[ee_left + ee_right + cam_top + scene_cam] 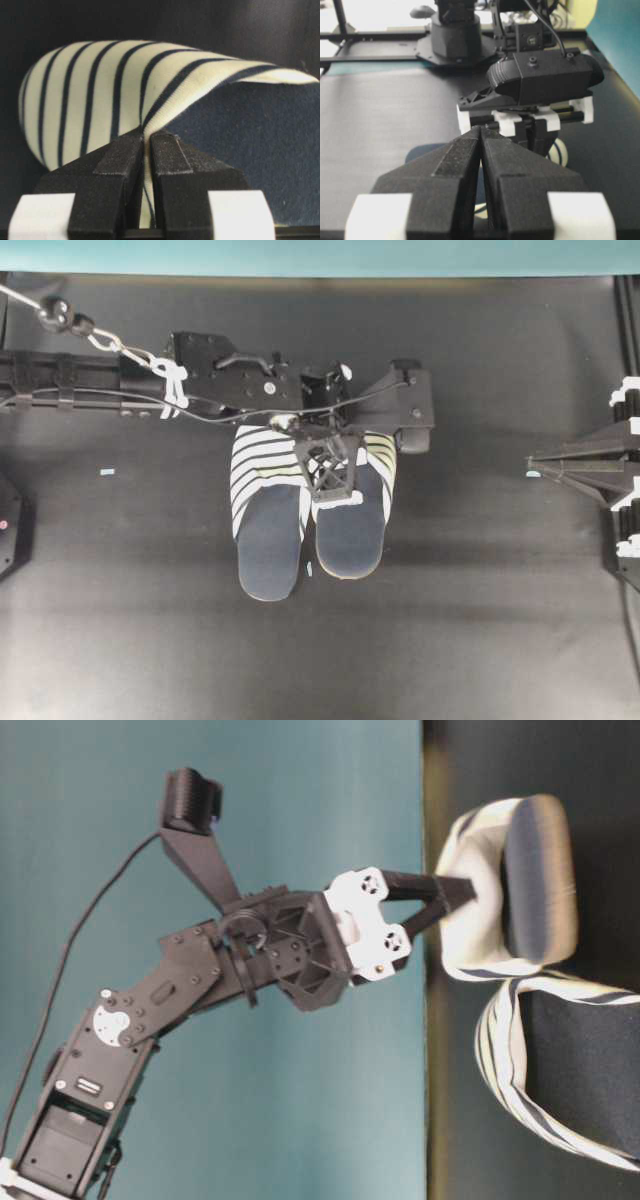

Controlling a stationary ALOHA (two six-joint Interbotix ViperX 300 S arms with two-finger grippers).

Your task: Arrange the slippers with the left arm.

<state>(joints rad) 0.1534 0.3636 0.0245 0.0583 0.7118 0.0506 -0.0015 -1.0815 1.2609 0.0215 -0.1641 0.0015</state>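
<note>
A black desk (480,620) with a teal wall behind it fills my overhead view. The two slippers (300,515) are side by side near the middle, the right-hand one held up off the desk, heels toward the bottom. My left arm (150,385) reaches in from the left, and its left gripper (145,145) is pinched tight on the striped upper edge of the right-hand slipper. The right gripper (481,137) sits at the right edge, its jaws pressed together on nothing.
</note>
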